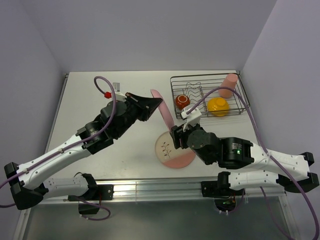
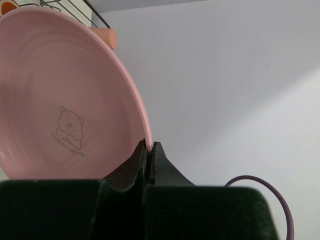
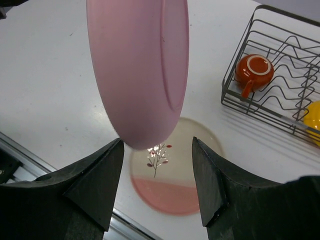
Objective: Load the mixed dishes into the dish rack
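My left gripper (image 1: 152, 102) is shut on the rim of the pink plate (image 1: 163, 111) and holds it on edge in the air left of the dish rack (image 1: 234, 111); its bear-printed face fills the left part of the left wrist view (image 2: 60, 90). The plate's underside hangs just ahead of my right gripper (image 3: 157, 150), which is open and empty. Under it the cream plate with pink segment and leaf motif (image 1: 172, 149) lies flat on the table (image 3: 180, 170). The rack (image 3: 282, 82) holds the red-orange cup (image 1: 181, 101), yellow bowl (image 1: 218, 106) and pink tumbler (image 1: 229, 85).
A small red knob (image 1: 107, 94) on my left arm shows at the back left near a grey label. A metal rail (image 1: 150, 187) runs along the table's near edge. Purple cables loop over both arms.
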